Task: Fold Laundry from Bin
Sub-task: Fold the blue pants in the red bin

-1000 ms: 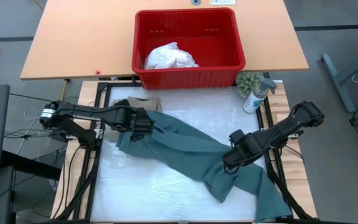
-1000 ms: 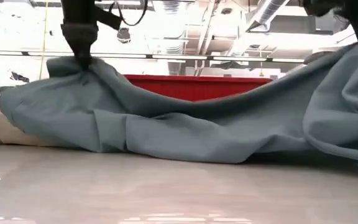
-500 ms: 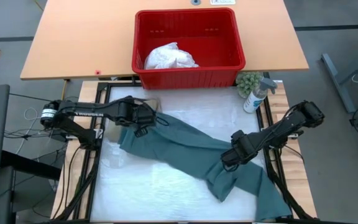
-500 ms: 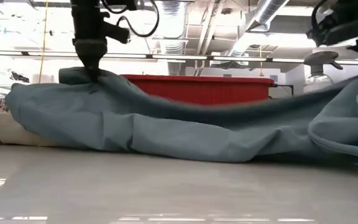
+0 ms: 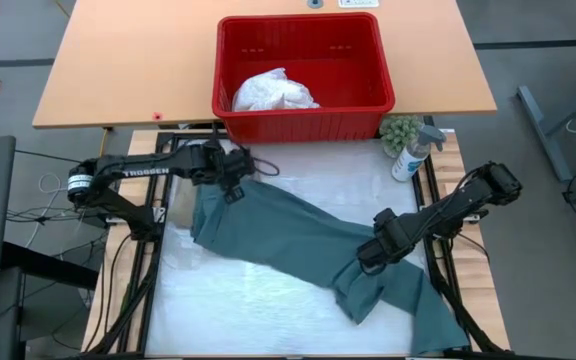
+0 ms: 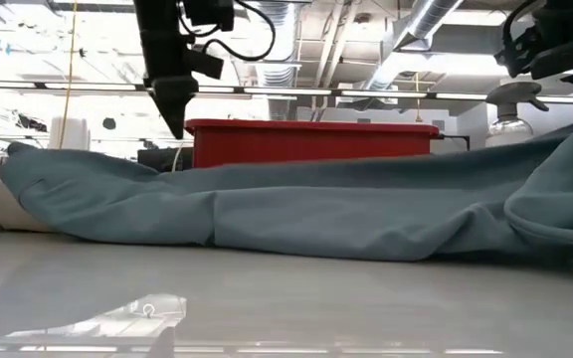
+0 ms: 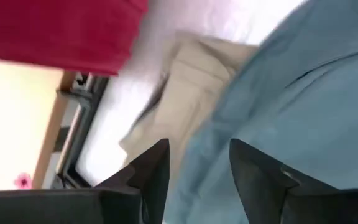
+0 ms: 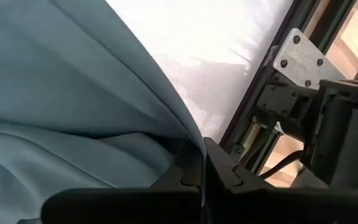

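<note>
A dark teal-green garment point(image 5: 278, 235) lies spread slantwise across the white work surface. Its left end lies over a folded beige garment point(image 7: 191, 81), which rests on the surface at the left point(image 6: 3, 209). A white garment point(image 5: 273, 92) lies crumpled in the red bin point(image 5: 298, 122) at the far edge. My left gripper point(image 7: 197, 149) hangs open above the teal garment's far left end point(image 5: 236, 178), clear of the cloth point(image 6: 176, 124). My right gripper point(image 5: 370, 258) is shut on the garment's right part. My right gripper pinches a fold of the teal garment point(image 8: 185, 140) between its two shut fingers, coming from above and slanting down. The cloth rises toward the grip at the right point(image 6: 565, 169). The rest of the garment lies slack on the surface.
A spray bottle point(image 5: 411, 155) and a small green plant point(image 5: 400, 132) stand at the far right corner, beside the bin. Black frame rails point(image 5: 438, 200) border the surface on both sides. A wooden table point(image 5: 118, 60) lies beyond.
My left gripper has opened and let go of the teal garment's left end, then moved toward the far edge and the bin. The peak of cloth it held has fallen flat. My right gripper has sunk a little, and the cloth beneath it hangs lower.
</note>
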